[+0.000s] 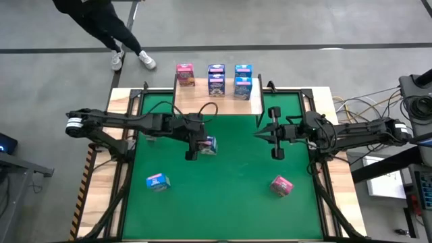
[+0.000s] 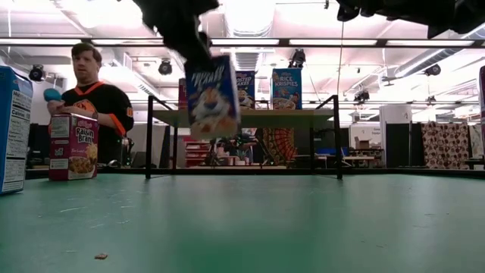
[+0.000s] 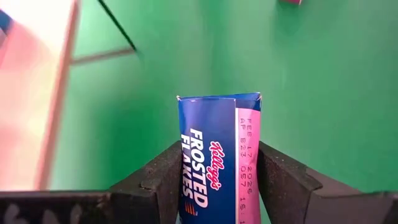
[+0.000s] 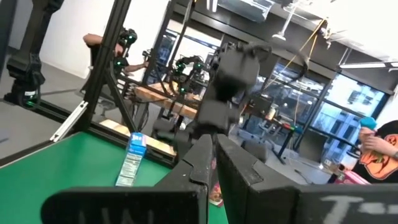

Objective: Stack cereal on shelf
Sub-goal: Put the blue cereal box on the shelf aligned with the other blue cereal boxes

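Carrying cereal to shelf
L tool (image 1: 200,146) grips Frosted Flakes box (image 3: 217,158) in front of shelf (image 1: 217,98); R tool (image 1: 275,133) closed, empty. Next: lift onto shelf.

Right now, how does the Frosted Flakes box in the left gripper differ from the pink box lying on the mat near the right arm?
The Frosted Flakes box is blue; the pink box is magenta. The Frosted Flakes box is clamped in the left gripper and hangs clear above the green mat, as the low view shows; the pink box rests on the mat, untouched. Both are small cereal boxes not yet on the shelf.
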